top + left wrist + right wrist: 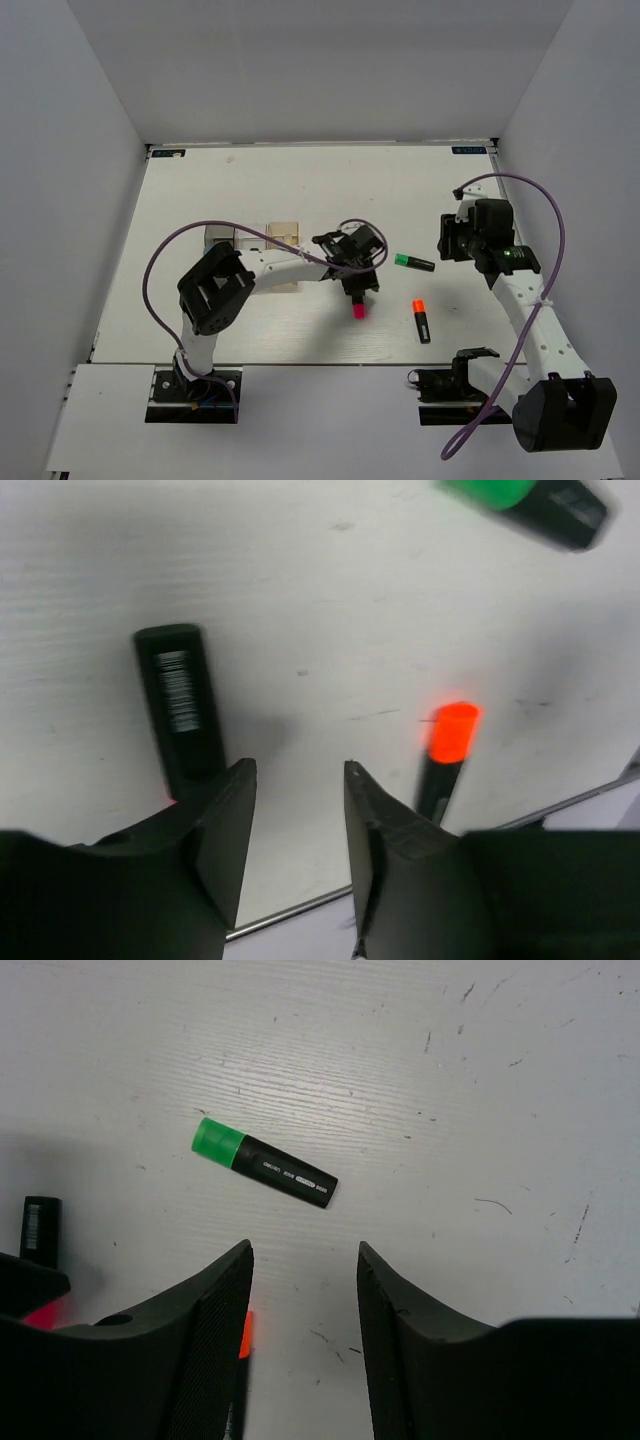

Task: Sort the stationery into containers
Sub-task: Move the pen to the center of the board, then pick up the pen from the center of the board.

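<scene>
My left gripper (362, 286) hovers mid-table, open, with nothing between its fingers (298, 766). A pink-ended highlighter (358, 308) lies just below it on the table; in the left wrist view its black barcoded body (181, 708) lies outside the left finger. An orange-ended highlighter (421, 319) (447, 748) lies to the right, and a green-ended one (414, 262) (263, 1164) beyond it. My right gripper (447, 238) (305, 1250) is open and empty, just right of the green highlighter. The containers (285, 233) sit left of centre, partly hidden by my left arm.
White walls close in the table on the left, back and right. The table's front edge (300, 363) runs just below the pink and orange highlighters. A purple cable (160, 255) loops over my left arm, and another (545, 200) over the right.
</scene>
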Motion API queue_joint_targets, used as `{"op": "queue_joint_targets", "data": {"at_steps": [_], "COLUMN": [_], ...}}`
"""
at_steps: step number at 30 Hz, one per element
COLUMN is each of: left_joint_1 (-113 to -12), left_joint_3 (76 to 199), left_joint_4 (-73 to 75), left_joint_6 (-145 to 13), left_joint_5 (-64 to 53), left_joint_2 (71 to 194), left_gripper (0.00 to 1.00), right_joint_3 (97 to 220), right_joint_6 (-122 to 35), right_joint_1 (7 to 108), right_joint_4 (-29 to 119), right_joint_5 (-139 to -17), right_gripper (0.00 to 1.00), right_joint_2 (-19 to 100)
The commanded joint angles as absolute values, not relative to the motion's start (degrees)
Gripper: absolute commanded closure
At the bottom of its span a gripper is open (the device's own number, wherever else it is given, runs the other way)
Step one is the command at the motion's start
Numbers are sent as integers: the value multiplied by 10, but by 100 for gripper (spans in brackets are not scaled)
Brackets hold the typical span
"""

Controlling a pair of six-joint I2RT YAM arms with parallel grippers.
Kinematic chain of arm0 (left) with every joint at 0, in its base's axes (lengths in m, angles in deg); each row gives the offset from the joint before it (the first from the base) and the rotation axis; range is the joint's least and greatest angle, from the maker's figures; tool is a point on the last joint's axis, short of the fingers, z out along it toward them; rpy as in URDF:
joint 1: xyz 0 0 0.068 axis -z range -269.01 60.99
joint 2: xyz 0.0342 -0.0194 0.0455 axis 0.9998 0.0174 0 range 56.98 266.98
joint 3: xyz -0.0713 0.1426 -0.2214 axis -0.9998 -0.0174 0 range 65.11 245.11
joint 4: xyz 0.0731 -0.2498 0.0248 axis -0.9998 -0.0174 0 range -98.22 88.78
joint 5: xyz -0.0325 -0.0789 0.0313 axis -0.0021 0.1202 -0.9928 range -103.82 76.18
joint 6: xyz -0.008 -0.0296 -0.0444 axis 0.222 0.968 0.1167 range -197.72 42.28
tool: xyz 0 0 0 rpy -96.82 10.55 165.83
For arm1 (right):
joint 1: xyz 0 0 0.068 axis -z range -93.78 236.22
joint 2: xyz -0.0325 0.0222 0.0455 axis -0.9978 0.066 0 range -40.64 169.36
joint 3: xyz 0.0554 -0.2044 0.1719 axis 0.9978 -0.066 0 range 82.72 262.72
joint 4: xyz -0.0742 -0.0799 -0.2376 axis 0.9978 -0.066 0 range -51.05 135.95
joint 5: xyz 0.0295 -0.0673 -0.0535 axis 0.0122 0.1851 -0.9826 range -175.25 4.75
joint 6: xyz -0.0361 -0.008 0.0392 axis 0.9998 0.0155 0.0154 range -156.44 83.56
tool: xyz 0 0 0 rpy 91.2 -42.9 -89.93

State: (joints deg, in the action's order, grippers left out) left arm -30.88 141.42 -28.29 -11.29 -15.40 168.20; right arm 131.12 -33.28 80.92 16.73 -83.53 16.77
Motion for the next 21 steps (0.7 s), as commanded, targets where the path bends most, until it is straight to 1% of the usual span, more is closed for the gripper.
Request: {"op": "queue_joint_targets", "data": {"at_steps": [1,2,3,5,6,10,15,19,21], "left_joint_1": [-298,-292,-292,-295,-297,-301,-291,-284,-278], "left_joint_3": [1504,1525,1537,1550,1559,1563,1573,1579,1582], "left_joint_4": [-409,-425,-449,-480,-502,-553,-577,-572,-565], "left_joint_6": [-246,-255,-259,-282,-283,-255,-223,-210,-209], "left_joint_5": [-203,-224,-225,-236,-242,-254,-261,-254,-251], "left_joint_2": [1651,1649,1647,1650,1653,1684,1711,1729,1737], "left_gripper": [46,40,37,34,34,52,53,46,44], "right_joint_3": [1302,1302,1302,1301,1302,1301,1301,1302,1301], "right_joint_6": [-335,-335,-335,-334,-335,-335,-335,-335,-336], "right_joint_1": [810,809,809,809,809,810,810,810,810], "right_joint_4": [187,187,187,187,186,186,187,185,185], "right_joint_5": [-822,-822,-817,-816,-813,-811,-809,-808,-809], "right_gripper": [50,50,49,49,49,48,46,46,46], "right_joint_2": [168,169,172,175,175,177,180,182,178]}}
